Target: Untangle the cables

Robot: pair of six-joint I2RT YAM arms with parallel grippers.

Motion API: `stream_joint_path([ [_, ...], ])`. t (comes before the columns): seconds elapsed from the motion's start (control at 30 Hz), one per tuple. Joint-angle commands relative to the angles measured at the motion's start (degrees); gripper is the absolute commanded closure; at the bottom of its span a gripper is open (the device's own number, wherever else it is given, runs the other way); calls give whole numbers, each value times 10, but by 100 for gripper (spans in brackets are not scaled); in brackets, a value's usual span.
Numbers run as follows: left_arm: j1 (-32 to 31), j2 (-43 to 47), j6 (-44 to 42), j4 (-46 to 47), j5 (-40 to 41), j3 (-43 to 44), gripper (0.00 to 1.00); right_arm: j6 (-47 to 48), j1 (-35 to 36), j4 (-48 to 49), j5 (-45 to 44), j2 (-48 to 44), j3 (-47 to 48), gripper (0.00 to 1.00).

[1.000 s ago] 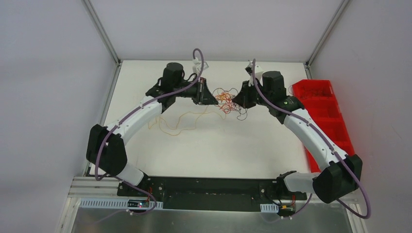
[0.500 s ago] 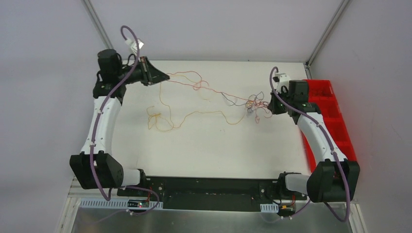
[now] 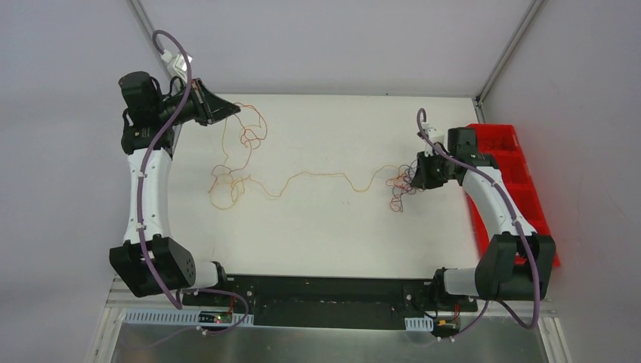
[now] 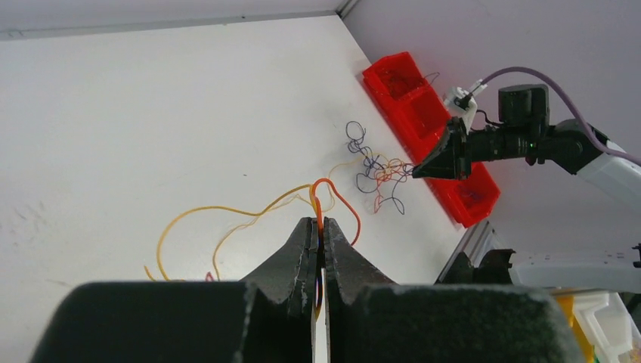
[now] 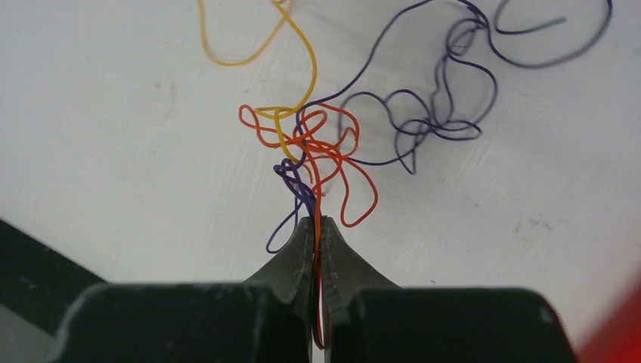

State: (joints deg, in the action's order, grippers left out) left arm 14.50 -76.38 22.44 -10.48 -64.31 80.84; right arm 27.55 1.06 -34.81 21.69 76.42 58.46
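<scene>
Spread wider than half a second ago, with slack sagging onto the table (image 3: 340, 227) where a taut line ran. Midway through pulling apart the cables (image 5: 314, 147), strung right across between both arms. Clamped shut on an orange strand at the left gripper (image 4: 317, 224), far left. Pinched shut on orange and purple at the right gripper (image 5: 316, 224). Knotted just ahead of those right fingertips. Next, probably: release and regrip one strand beside that clump.

table (image 3: 332, 234): white | cables (image 3: 314, 176): thin strands strung across, left to right | red bin (image 3: 521, 181): at right edge
</scene>
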Motion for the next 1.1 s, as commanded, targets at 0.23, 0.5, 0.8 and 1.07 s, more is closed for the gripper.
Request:
stream_joint_path([
  [0.23, -141, 36, -10, -21, -38, -50, 100, -34, 61, -87, 133, 24, 116, 33],
  [0.5, -163, 41, -164, -158, 119, -157, 35, -8, 95, -146, 156, 51, 172, 20],
  [0.8, -162, -7, -239, -178, 136, -216, 35, -30, 245, -84, 138, 64, 125, 32],
  [1.07, -184, -65, -238, -170, 100, -228, 30, 1, 335, -38, 135, 133, 96, 35],
])
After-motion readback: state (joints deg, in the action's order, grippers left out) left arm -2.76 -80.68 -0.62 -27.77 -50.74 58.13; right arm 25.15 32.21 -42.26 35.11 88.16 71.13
